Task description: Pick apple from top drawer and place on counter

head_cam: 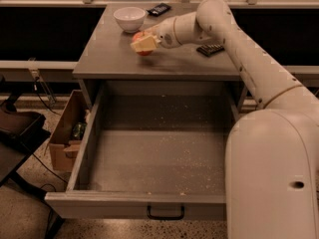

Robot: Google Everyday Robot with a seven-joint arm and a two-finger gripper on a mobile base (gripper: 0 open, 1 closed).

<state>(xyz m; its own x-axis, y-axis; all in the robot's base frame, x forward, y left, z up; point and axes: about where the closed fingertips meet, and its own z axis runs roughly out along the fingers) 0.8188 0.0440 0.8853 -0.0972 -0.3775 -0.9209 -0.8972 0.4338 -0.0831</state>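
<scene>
The apple [138,36], red with a yellowish patch, is between the cream fingers [143,44] of my gripper [142,43], which is shut on it. It is over the left middle of the counter [112,59], just above or on the surface, with its shadow right beneath; I cannot tell if it touches. The arm reaches in from the right across the counter. The top drawer [159,156] is pulled fully open below, with a speckled floor, nothing in it, and a black handle [165,214] on its front panel.
A white bowl [129,18] stands at the counter's back left, close behind the apple. A black flat object [159,8] lies at the back edge and another [210,49] on the right. An open cardboard box [67,133] sits on the floor left of the drawer.
</scene>
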